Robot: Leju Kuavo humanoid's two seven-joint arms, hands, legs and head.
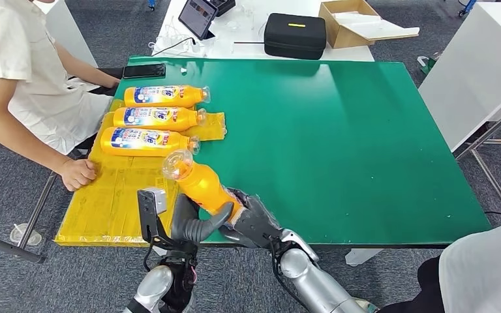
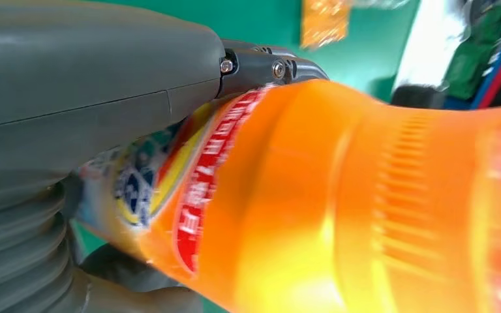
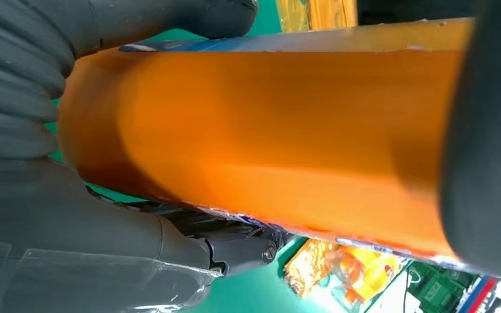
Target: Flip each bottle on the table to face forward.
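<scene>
Nearest to you, both hands are gripping one orange bottle (image 1: 199,184) above the table's (image 1: 339,130) near edge: the left hand (image 1: 192,225) is wrapping its base end from the left, the right hand (image 1: 256,220) from the right, and the clear cap end is pointing away and to the left. In the head view the bottle's plain orange back is showing; in the left wrist view the label (image 2: 169,189) is lying against the hand, with red and blue print too blurred to read. You are risking a slip, since the smooth, rounded body could roll in the fingers as it is turned. Further off, three bottles (image 1: 149,141) are lying label-up on yellow sheeting (image 1: 104,202); their blue-and-white lettering is too small to read. A person's hand (image 1: 78,173) is resting just beside them, near your likely placing spot.
</scene>
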